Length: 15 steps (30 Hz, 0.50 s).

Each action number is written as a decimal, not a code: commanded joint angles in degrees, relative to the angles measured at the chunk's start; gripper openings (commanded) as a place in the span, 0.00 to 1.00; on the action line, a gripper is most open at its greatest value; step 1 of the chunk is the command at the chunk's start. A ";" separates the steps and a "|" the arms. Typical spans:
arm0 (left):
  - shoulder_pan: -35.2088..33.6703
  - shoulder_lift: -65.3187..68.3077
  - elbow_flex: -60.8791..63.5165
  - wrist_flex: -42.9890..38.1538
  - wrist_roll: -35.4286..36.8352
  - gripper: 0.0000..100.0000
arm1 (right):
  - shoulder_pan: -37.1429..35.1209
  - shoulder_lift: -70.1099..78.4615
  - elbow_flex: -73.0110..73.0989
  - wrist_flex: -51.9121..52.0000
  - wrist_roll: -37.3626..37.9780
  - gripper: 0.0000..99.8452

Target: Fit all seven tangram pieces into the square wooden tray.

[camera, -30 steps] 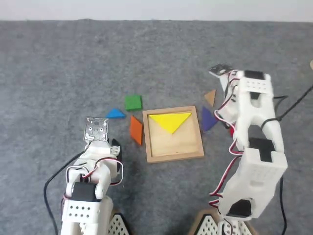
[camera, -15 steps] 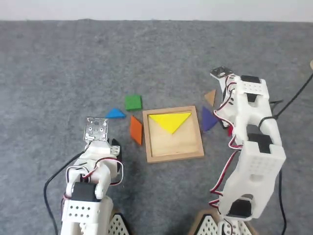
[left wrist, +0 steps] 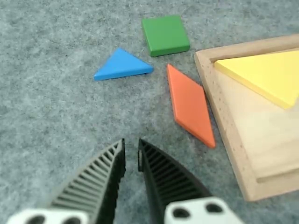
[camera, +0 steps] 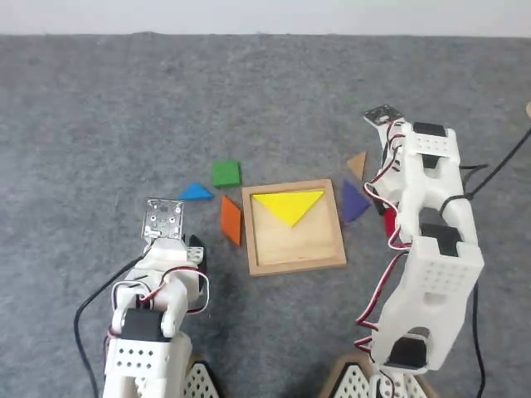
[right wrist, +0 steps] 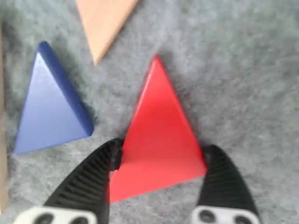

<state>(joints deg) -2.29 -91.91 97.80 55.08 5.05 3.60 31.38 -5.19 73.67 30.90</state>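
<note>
Wooden tray [camera: 294, 267] holds the yellow triangle [camera: 288, 206]; right gripper [right wrist: 161, 151] spread astride red triangle [right wrist: 156, 116], left gripper [left wrist: 131, 148] nearly pressed together.

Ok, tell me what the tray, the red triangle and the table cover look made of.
Tray: pale unfinished-looking wood, faint grain showing. Red triangle: probably painted wood, matte even colour, thick squared edges; plastic can't be ruled out. Table cover: grey felt or short carpet, fuzzy mottled fibres.
</note>
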 commanded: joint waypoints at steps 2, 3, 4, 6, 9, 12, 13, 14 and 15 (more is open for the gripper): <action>-0.44 -0.79 -1.01 0.18 0.35 0.05 | -0.48 -2.07 -0.09 1.54 -0.70 0.06; -0.44 -0.79 -1.01 0.18 0.35 0.05 | -0.48 -3.30 -0.09 1.54 -1.41 0.06; -0.44 -0.79 -1.01 0.18 0.35 0.05 | -0.48 -4.88 -0.09 1.98 -2.37 0.06; -0.44 -0.79 -1.01 0.18 0.35 0.05 | -0.84 -8.04 -0.09 3.30 -2.90 0.06; -0.44 -0.79 -1.01 0.18 0.35 0.05 | -1.10 -12.53 -0.09 5.23 -2.90 0.06; -0.44 -0.79 -1.01 0.18 0.35 0.05 | -0.66 -15.87 0.00 7.43 -2.81 0.06; -0.44 -0.79 -1.01 0.18 0.35 0.05 | -0.48 -16.66 0.18 8.84 -2.81 0.06; -0.44 -0.79 -1.01 0.18 0.35 0.05 | -0.31 -17.10 0.26 10.59 -2.64 0.07; -0.44 -0.79 -1.01 0.18 0.35 0.05 | 0.22 -17.54 0.35 12.62 -2.64 0.10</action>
<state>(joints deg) -2.29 -91.91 97.80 55.08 5.05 3.34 18.81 -4.13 81.93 28.70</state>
